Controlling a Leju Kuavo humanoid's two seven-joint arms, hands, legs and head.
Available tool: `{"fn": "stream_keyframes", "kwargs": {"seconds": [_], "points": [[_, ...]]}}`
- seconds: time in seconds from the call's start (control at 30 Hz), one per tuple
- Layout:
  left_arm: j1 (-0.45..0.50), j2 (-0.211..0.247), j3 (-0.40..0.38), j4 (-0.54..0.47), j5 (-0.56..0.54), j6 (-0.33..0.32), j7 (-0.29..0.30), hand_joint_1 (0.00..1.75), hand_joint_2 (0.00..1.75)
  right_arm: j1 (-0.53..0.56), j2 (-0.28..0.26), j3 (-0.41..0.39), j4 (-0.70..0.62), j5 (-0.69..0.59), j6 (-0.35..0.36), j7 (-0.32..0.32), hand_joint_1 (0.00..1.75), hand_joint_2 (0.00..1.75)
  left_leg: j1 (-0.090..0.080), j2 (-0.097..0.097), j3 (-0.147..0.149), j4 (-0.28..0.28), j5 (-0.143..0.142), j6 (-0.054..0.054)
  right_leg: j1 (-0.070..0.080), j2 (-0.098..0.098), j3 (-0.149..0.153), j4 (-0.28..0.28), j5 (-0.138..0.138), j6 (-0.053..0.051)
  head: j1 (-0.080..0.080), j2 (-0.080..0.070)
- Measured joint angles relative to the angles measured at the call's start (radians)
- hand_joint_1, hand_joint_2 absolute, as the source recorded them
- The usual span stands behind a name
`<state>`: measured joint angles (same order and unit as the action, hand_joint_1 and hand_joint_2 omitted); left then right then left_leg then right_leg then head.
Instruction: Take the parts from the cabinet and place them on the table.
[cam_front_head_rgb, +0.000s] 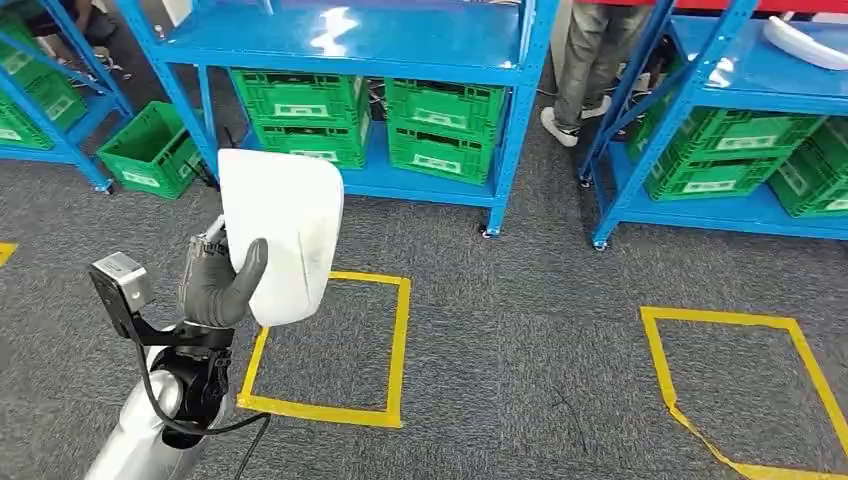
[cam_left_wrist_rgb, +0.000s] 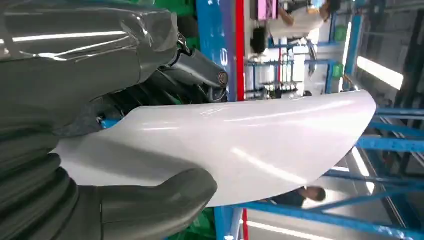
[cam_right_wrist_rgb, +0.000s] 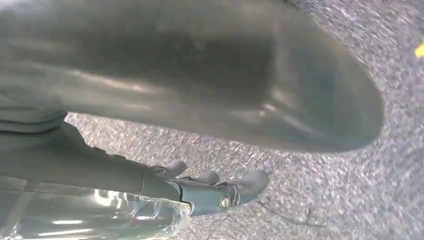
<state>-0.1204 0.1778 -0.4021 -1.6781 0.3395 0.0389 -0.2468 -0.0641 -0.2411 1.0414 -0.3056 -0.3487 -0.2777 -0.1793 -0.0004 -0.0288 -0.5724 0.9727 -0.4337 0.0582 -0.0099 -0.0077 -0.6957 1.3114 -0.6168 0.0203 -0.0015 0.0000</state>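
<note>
The robot's left hand is raised at the near left of the scene, holding a white curved panel upright above the grey carpet floor. Its thick grey thumb presses across the front of the panel's lower half, with the darker fingers behind it, so the panel is pinched between them. In the left wrist view the same panel is a glossy, smoothly curved shell (light streaks run along its surface), gripped between thumb and fingers of the left hand.

The right hand hangs over the carpet in its own wrist view; the thumb is blurred and close to the lens, and small fingertips lie slightly apart with nothing between them.

On the floor, just right of the held panel, is a yellow tape square, and a second yellow tape outline lies well apart at the near right. Farther off stands a blue metal shelf rack with green plastic crates on its low shelf. Another blue rack to the right carries more green crates, and a second white part lies on its upper shelf. A person's legs stand between the two racks.
</note>
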Motion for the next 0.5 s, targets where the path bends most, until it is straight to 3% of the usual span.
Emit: {"fn": "stream_keyframes", "kwargs": {"seconds": [0.03,0.07,0.1,0.13,0.17,0.2,0.3,0.33,0.4,0.43,0.47,0.5], "points": [[0.005,0.0,0.001,0.0,0.0,0.0,0.0,1.75,1.75,0.0,0.0,0.0,0.0,0.0,0.0,0.0,0.0,0.0,0.0,-0.014,0.0,0.001,0.001,-0.001,0.0,0.001,0.0,-0.004,0.008,0.008,-0.001,0.0],[0.007,0.0,0.001,0.0,0.0,0.0,0.0,1.75,1.75,-0.002,-0.001,0.0,0.0,0.0,0.0,0.0,0.0,0.0,0.0,-0.029,0.0,0.004,0.001,-0.002,-0.002,0.002,0.026,-0.059,0.039,0.02,0.0,0.0],[0.007,0.0,0.001,0.0,0.0,0.0,0.0,1.75,1.75,-0.002,-0.002,0.0,0.0,0.0,0.0,0.0,0.0,0.0,0.001,-0.042,0.0,0.006,0.0,-0.004,-0.005,0.007,0.061,-0.134,0.073,0.03,-0.001,0.0],[0.007,0.0,0.002,0.0,0.0,0.0,-0.002,1.75,1.75,-0.003,-0.004,0.0,0.0,0.0,0.0,0.0,0.0,0.0,0.001,-0.056,0.0,0.012,-0.002,-0.007,-0.01,0.028,0.113,-0.244,0.117,0.039,0.0,0.0],[0.007,0.0,0.003,0.0,0.0,0.001,-0.003,1.75,1.75,-0.002,-0.006,0.0,0.0,0.0,0.0,0.0,0.0,0.0,0.002,-0.067,-0.006,0.017,-0.004,-0.012,-0.017,0.077,0.141,-0.31,0.128,0.034,0.0,0.0],[0.009,0.0,0.006,0.0,0.0,0.002,-0.004,1.75,1.75,-0.002,-0.006,0.0,0.0,0.0,0.0,0.0,0.0,0.0,-0.006,-0.081,-0.012,0.024,-0.006,-0.02,-0.012,0.063,0.145,-0.315,0.133,0.02,-0.001,0.0],[0.019,0.001,0.011,0.0,0.0,0.003,-0.009,1.75,1.75,-0.005,-0.006,0.0,0.0,0.0,0.0,0.0,0.0,0.0,0.0,-0.102,-0.023,0.022,0.003,-0.034,-0.005,0.038,0.143,-0.311,0.137,0.002,-0.002,0.0],[0.024,0.005,0.016,-0.001,0.0,0.003,-0.009,1.75,1.75,-0.008,0.0,0.0,-0.001,0.0,0.0,0.0,0.0,0.0,0.001,-0.104,-0.027,0.03,-0.007,-0.042,-0.02,0.026,0.144,-0.316,0.141,-0.005,-0.001,0.0],[0.023,0.004,0.019,-0.006,0.0,0.003,-0.011,1.75,1.75,-0.01,-0.005,0.0,0.0,0.0,0.0,0.0,0.0,0.0,-0.002,-0.014,-0.059,0.109,-0.059,-0.054,-0.015,0.01,0.145,-0.316,0.14,-0.023,-0.01,0.0],[0.024,0.003,0.023,-0.008,0.0,0.003,-0.011,1.75,1.75,-0.007,-0.004,0.0,0.0,0.001,0.0,0.0,0.0,0.0,0.003,0.012,-0.102,0.2,-0.104,-0.058,-0.012,-0.002,0.145,-0.316,0.139,-0.026,-0.007,0.0],[0.027,0.002,0.024,-0.009,0.0,0.003,-0.011,1.75,1.75,-0.004,-0.004,0.0,0.0,0.002,0.0,0.0,0.0,0.0,0.006,0.023,-0.147,0.292,-0.141,-0.061,-0.01,-0.015,0.144,-0.316,0.139,-0.026,-0.009,0.0],[0.033,0.002,0.026,-0.009,0.0,0.003,-0.011,1.75,1.75,-0.003,-0.004,0.0,0.0,0.003,-0.001,0.0,0.0,0.0,0.009,0.025,-0.178,0.354,-0.157,-0.063,-0.008,-0.026,0.144,-0.316,0.138,-0.027,-0.008,0.0]]}}
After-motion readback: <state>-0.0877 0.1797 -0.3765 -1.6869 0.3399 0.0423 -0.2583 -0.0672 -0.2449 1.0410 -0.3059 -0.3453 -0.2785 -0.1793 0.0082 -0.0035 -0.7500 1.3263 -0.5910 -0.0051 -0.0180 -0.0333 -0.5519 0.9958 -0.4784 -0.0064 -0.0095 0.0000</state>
